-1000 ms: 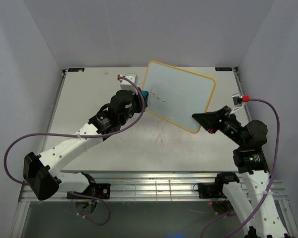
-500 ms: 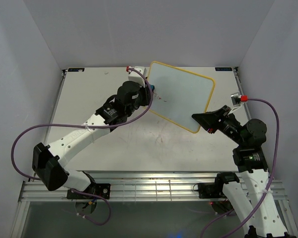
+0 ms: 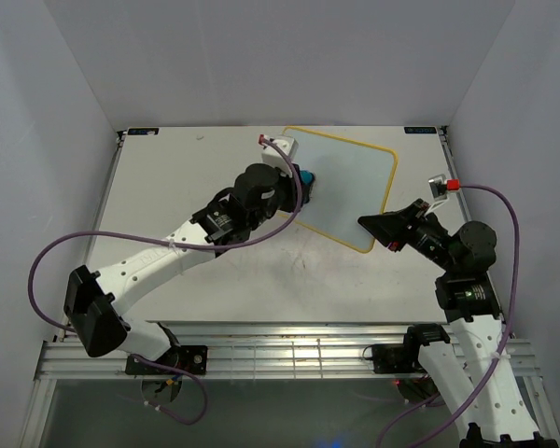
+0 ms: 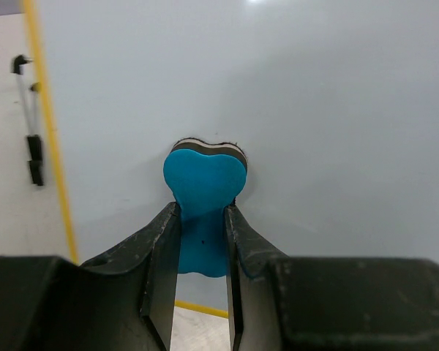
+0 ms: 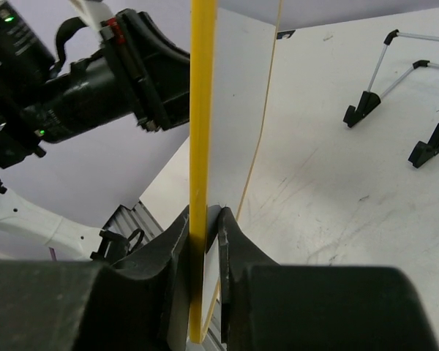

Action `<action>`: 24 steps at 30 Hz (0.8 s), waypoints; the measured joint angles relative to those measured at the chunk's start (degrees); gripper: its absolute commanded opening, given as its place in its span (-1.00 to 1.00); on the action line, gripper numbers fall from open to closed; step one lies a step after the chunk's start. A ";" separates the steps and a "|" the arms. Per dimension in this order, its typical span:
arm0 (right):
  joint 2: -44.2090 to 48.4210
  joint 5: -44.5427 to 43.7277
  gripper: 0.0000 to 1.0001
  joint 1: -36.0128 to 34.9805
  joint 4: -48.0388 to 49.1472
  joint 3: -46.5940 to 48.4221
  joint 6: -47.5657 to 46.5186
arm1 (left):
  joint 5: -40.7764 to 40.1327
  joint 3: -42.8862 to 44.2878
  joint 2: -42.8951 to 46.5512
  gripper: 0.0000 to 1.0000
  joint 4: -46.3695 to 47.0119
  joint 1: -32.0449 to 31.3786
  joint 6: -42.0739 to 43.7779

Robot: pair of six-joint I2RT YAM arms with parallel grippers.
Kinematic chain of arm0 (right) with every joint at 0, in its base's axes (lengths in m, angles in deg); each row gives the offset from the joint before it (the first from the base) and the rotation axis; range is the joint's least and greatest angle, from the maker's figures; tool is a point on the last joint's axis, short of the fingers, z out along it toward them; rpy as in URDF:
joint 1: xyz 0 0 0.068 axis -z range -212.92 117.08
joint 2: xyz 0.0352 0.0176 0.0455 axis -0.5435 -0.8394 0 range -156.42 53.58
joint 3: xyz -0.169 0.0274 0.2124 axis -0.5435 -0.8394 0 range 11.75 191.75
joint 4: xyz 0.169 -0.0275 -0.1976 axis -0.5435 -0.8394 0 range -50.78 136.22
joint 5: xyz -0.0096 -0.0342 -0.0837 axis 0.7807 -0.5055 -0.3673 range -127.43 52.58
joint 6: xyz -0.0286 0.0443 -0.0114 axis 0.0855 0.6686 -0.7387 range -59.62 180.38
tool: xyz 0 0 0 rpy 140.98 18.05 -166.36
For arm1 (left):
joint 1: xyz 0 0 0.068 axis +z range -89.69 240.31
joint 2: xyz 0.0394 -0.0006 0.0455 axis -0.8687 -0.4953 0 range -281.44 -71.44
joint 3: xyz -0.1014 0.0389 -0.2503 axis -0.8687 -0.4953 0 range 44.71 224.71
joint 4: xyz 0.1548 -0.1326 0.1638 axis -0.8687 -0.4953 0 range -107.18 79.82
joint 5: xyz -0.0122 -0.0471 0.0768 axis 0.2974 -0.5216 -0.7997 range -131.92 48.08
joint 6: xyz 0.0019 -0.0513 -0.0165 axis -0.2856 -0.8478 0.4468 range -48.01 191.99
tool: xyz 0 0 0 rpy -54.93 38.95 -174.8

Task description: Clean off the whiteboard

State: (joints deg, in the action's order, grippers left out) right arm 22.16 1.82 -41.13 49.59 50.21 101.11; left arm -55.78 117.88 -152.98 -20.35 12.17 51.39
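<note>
The white table (image 3: pixel 168 187) fills the middle of your overhead view, with both arm bases at its near edge. The whiteboard (image 3: pixel 350 182) is over the table's far right part, tilted up with its yellow-framed face turned toward your left arm. From above you cannot tell whether its lower edge touches the tabletop.

Your left arm (image 3: pixel 159 257) stretches long and low from its base at near left. It runs diagonally across the table, with the wrist reaching in over the board's left edge. Your right arm (image 3: pixel 471 299) rises from its base at near right and bends at the elbow. Its forearm points left and slightly away from you, toward the board's near right corner.

Your right gripper (image 5: pixel 203 212) is clamped on the whiteboard's edge. In the wrist view the yellow frame runs straight up between its two dark fingers. Your left gripper (image 4: pixel 203 212) is pinched on the waist of the blue bone-shaped eraser (image 4: pixel 205 175). The eraser's rounded head pokes out past the fingertips, and its dark underside is pressed flat against the board's face, a little inside the left frame.

Beyond the board, black-footed wire legs (image 5: pixel 366 102) lie on the table, apart from everything else.
</note>
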 measured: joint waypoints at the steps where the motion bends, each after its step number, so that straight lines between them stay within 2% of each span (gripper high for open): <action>1: -0.33 0.24 -0.85 0.00 0.00 -0.20 0.04 | -0.07 0.00 0.00 -1.00 0.31 -1.81 0.00; 7: -1.75 1.09 -0.85 0.00 -0.24 -1.81 0.44 | -0.35 0.39 -0.76 -1.00 1.92 -12.02 -2.49; 13: -2.43 1.16 -0.85 0.00 -0.22 -1.81 0.72 | -3.19 0.22 -0.76 -1.00 1.18 -12.79 -7.58; 16: -2.43 1.27 -0.85 -0.09 -0.07 -1.81 0.83 | -1.92 -2.73 1.18 -1.00 1.38 -9.66 -9.49; 24: -1.64 1.92 -0.85 -0.17 1.51 -1.53 1.25 | 0.37 -12.20 5.31 -1.00 1.60 5.79 -9.66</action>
State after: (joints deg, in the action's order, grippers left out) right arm 20.52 3.74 -41.31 51.10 48.68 102.36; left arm -55.41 105.68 -147.66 -18.76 17.96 41.73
